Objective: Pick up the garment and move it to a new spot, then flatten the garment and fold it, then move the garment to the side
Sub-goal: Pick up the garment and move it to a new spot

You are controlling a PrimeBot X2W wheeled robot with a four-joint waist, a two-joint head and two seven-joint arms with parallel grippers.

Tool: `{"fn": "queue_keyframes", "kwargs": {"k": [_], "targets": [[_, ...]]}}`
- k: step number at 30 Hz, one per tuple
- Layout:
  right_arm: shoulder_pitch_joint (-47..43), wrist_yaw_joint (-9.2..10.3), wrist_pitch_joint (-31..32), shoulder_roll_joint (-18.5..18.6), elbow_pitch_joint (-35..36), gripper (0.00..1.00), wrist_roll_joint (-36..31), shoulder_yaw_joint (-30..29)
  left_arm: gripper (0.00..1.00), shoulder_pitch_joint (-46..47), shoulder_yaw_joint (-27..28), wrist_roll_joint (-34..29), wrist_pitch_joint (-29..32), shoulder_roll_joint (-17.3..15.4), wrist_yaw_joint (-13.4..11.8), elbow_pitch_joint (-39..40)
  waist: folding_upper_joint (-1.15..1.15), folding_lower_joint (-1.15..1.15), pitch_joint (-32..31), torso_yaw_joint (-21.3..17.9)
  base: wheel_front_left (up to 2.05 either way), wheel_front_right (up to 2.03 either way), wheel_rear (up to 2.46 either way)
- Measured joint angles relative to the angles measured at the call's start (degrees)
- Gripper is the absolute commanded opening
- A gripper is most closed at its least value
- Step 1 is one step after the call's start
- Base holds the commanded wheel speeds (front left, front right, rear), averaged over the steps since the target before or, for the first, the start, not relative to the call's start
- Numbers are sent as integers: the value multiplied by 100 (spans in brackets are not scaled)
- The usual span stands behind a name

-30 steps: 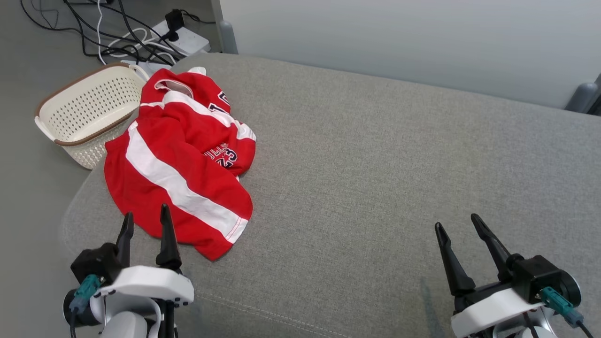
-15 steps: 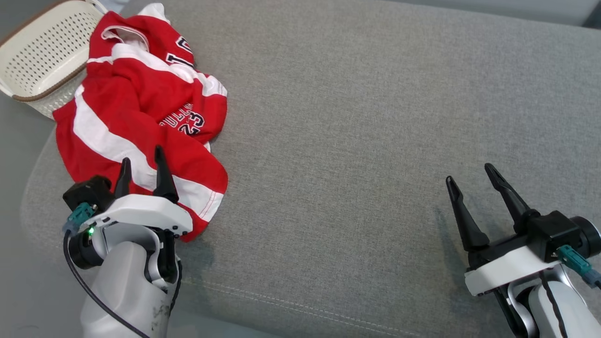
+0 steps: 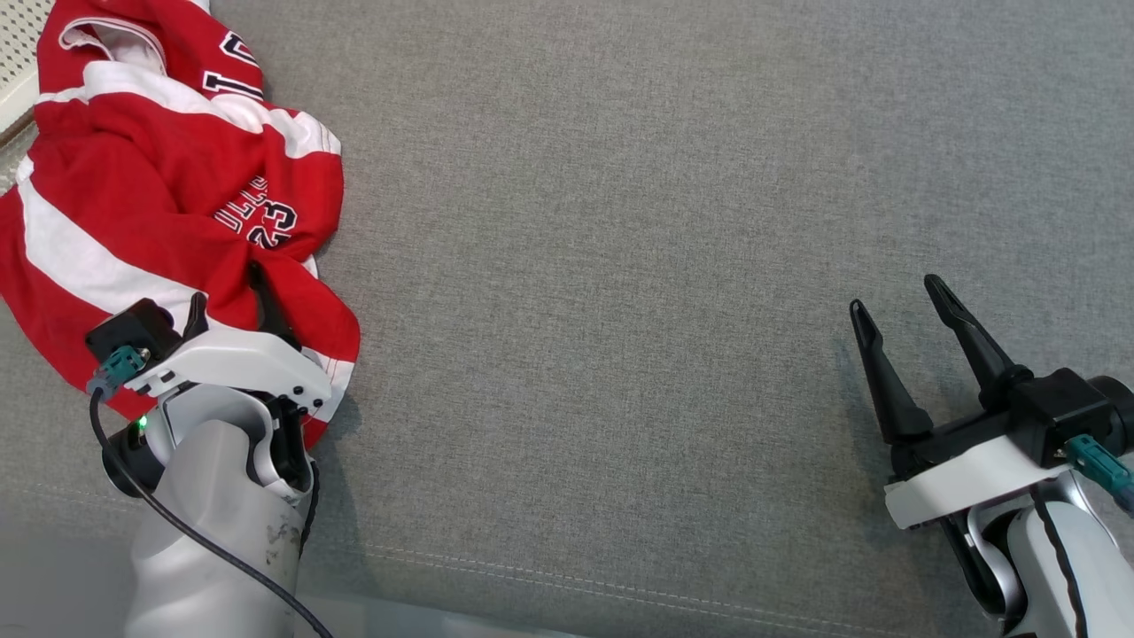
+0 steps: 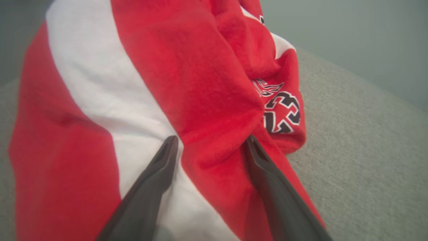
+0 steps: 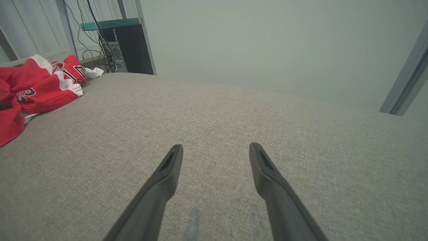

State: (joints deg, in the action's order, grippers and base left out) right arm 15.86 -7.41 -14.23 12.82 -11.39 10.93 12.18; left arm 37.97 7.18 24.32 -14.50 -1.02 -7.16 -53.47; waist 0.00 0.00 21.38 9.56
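Left wrist view looks along the left gripper (image 4: 211, 142), and its two dark fingers stand wide apart. Their tips touch the red and white shirt (image 4: 207, 83). A soft red fold sits between the tips, but they do not squeeze it. One tip is at the edge of a white stripe and the other is on red cloth. Black and white numbers show just past that second tip. The shirt lies crumpled on a grey cushion (image 4: 361, 134).

The right gripper (image 5: 215, 147) has its fingers wide apart too, with nothing between them. It hangs over bare cushion. The shirt is well apart from it, far off to its left. Past the shirt are black cables (image 5: 90, 30) and a dark box (image 5: 132, 50). A pale wall (image 5: 267, 43) stands beyond the cushion.
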Motion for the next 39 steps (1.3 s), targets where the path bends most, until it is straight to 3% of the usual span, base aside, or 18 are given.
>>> {"fn": "queue_keyframes", "kwargs": {"k": [11, 12, 14, 19, 29, 31, 34, 39], "targets": [[102, 0, 0, 35, 8, 100, 15, 73, 100, 227, 348, -163, -7, 3, 31, -476, 0, 0, 109, -6, 0, 0, 0], [124, 0, 0, 43, 8, 100, 15, 81, 58, 257, 372, -163, -21, 5, 63, -537, 0, 0, 114, -4, 0, 0, 0], [138, 0, 0, 52, 8, 100, 15, 86, 0, 311, 420, -163, -24, 2, 97, -624, 0, 0, 118, 2, 0, 0, 0], [142, 0, 0, 51, 1, 100, 16, 102, 0, 340, 547, -271, -22, 13, 158, -494, 0, 0, 75, 16, 0, 0, 0], [108, 0, 0, -126, -41, 100, 73, 82, 0, -176, 642, -472, -23, 15, 459, 839, 0, 0, -298, 8, 0, 0, 0], [86, 0, 0, -179, -53, 100, 74, 79, 0, -310, 559, -416, -23, 11, 461, 1029, 0, 0, -405, -12, 0, 0, 0], [-1, 0, 0, -258, -63, 100, 81, 11, 0, -411, 433, 174, -23, 7, 619, 1111, 0, 0, -586, -54, 0, 0, 0], [-207, 0, 0, -424, -82, 100, 116, -56, 0, -671, 86, 455, -23, 1, 617, 1429, 0, 0, -895, -192, 0, 0, 0]]}}
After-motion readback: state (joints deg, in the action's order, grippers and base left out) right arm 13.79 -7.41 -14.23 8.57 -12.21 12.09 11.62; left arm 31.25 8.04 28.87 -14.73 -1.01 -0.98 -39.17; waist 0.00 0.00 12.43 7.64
